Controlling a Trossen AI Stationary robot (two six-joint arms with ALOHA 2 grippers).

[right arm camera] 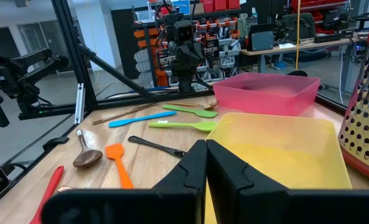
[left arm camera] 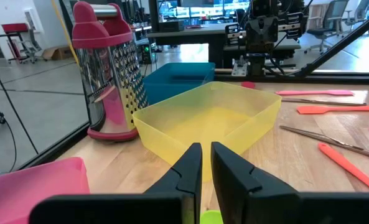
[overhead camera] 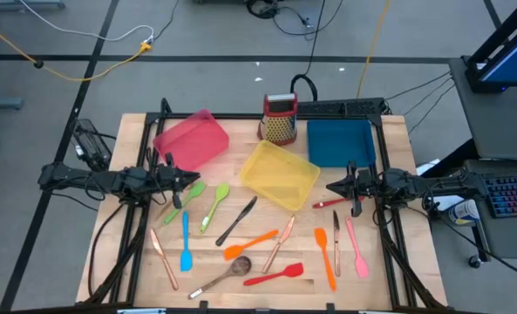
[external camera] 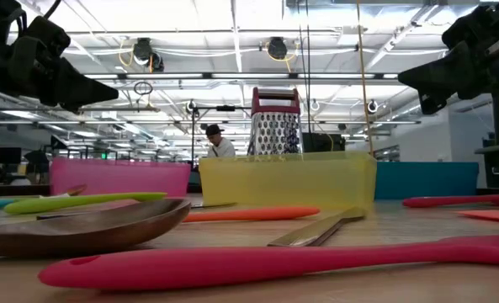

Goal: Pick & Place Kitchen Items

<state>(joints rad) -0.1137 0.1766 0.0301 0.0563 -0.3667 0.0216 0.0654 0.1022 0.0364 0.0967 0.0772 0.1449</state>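
Observation:
The kitchen items lie flat on the wooden table's near half: two green spoons (overhead camera: 216, 202), a black knife (overhead camera: 238, 220), a blue spatula (overhead camera: 186, 242), orange spatulas (overhead camera: 249, 243), red spatulas (overhead camera: 275, 276), a pink spatula (overhead camera: 356, 248), copper cutlery (overhead camera: 278, 242) and a brownish spoon (overhead camera: 223, 276). My left gripper (overhead camera: 178, 181) hovers level at the left edge, above a green spoon (overhead camera: 187, 195). It is shut but for a thin slit (left arm camera: 206, 149) and holds nothing. My right gripper (overhead camera: 330, 186) hovers level at the right edge, shut (right arm camera: 206, 144), above a red spatula (overhead camera: 335, 201).
Along the far half stand a pink tray (overhead camera: 191, 138), a yellow tray (overhead camera: 279, 174) and a blue tray (overhead camera: 340, 142), with a red-topped metal grater (overhead camera: 280, 118) behind the yellow one. Black frame rails run along both table sides. A person shows far behind the table (external camera: 218, 141).

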